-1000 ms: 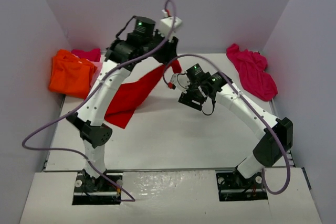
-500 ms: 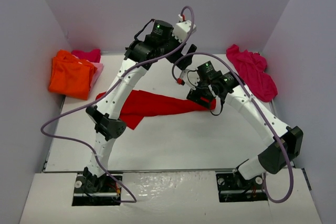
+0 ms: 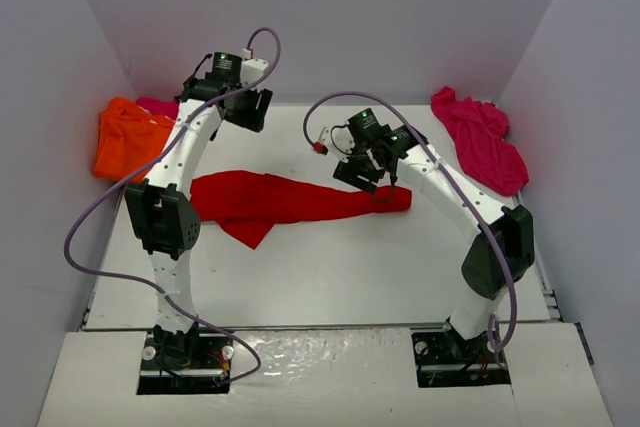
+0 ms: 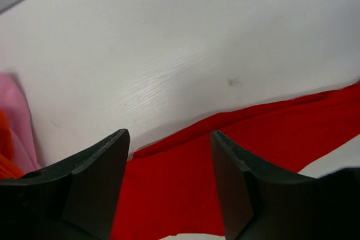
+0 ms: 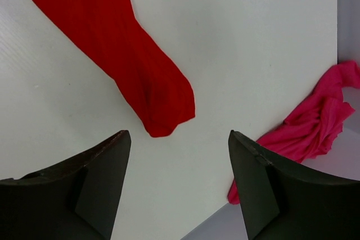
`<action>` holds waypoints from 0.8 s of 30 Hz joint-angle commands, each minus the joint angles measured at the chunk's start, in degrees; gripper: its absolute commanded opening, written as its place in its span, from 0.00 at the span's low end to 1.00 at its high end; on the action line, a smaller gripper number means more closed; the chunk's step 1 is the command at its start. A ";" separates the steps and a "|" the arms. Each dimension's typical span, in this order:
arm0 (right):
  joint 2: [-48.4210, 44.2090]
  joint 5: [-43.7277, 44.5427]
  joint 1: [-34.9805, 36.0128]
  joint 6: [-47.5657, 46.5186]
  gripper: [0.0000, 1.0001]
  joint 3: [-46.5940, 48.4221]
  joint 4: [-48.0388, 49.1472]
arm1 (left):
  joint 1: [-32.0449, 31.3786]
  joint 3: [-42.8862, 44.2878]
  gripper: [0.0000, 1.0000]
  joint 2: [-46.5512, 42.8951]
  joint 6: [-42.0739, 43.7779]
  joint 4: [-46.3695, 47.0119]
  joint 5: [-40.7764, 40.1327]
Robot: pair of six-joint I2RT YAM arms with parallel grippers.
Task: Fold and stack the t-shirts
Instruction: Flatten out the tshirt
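Note:
The red t-shirt (image 3: 290,199) lies stretched in a long band across the middle of the table (image 3: 330,267); its narrow right end (image 5: 146,77) shows in the right wrist view. My left gripper (image 3: 250,110) hangs open above the back left of the table, with the red cloth (image 4: 236,139) below its jaws and nothing in them. My right gripper (image 3: 362,175) is open well above the shirt's right end, apart from it. An orange t-shirt (image 3: 125,139) lies at the far left. A magenta t-shirt (image 3: 482,137) is crumpled at the far right.
A bit of pink cloth (image 3: 157,105) peeks out behind the orange shirt, and pink cloth (image 4: 14,111) shows at the left edge of the left wrist view. Grey walls close in the table on the left, back and right. The magenta shirt (image 5: 315,122) lies against the right wall.
The red shirt hung from my left gripper a second ago; now it lies flat and long on the table. My left gripper has let go and swung left. My right gripper has only shifted a little.

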 commanded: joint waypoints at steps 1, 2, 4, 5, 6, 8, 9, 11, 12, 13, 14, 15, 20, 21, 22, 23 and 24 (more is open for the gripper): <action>3.75 -2.21 1.14 0.88 0.67 3.79 2.16 | 0.78 -2.36 0.51 -7.35 2.40 1.98 -1.34; 4.60 -2.33 1.56 1.04 0.67 4.55 2.13 | 0.97 -3.33 0.50 -7.79 2.55 1.98 -1.14; 7.89 -2.33 2.83 0.66 0.67 6.58 2.09 | 1.39 -5.30 0.49 -8.62 2.84 1.94 -0.74; 8.87 -2.33 3.39 0.45 0.67 7.60 2.03 | 1.55 -6.41 0.49 -9.06 2.89 2.15 -0.76; 9.92 -2.33 4.03 0.09 0.67 9.01 2.03 | 1.64 -8.10 0.49 -9.53 3.06 2.45 -0.97; 12.96 -2.33 5.21 -0.85 0.67 11.21 1.92 | 2.06 -9.07 0.49 -9.84 3.48 2.25 -2.13; 14.73 -2.33 5.77 -1.19 0.67 12.34 1.77 | 2.43 -9.00 0.49 -9.62 3.63 1.65 -2.25; 16.25 -2.33 6.77 -1.47 0.66 14.26 1.43 | 3.24 -8.95 0.49 -9.30 3.64 0.95 -2.41; 17.65 -2.71 7.26 -1.63 0.66 15.21 1.31 | 3.63 -9.10 0.48 -9.27 3.62 0.79 -2.53; 19.69 -3.75 7.72 -1.77 0.65 16.30 1.26 | 4.08 -9.51 0.45 -9.18 3.57 0.65 -2.84; 21.35 -4.53 8.07 -1.74 0.64 17.30 1.19 | 4.43 -10.06 0.44 -9.25 3.57 0.70 -2.99; 22.54 -4.99 8.30 -1.52 0.64 18.20 1.08 | 4.66 -10.79 0.43 -9.53 3.63 0.97 -2.94; 26.98 -7.03 9.28 -1.62 0.63 21.56 0.97 | 5.18 -13.10 0.40 -10.60 4.36 -0.12 -4.75; 28.02 -7.07 9.38 -1.70 0.63 22.16 1.05 | 5.40 -13.43 0.39 -10.66 4.57 -0.87 -4.65; 29.00 -7.03 9.38 -1.75 0.63 22.76 1.15 | 5.66 -13.81 0.39 -10.71 4.79 -1.57 -4.25; 29.97 -6.55 9.30 -1.67 0.63 23.25 1.23 | 5.76 -14.14 0.38 -10.71 4.97 -2.08 -4.08; 30.96 -6.51 9.38 -1.66 0.63 23.31 1.15 | 5.92 -14.19 0.38 -10.81 5.14 -2.42 -4.04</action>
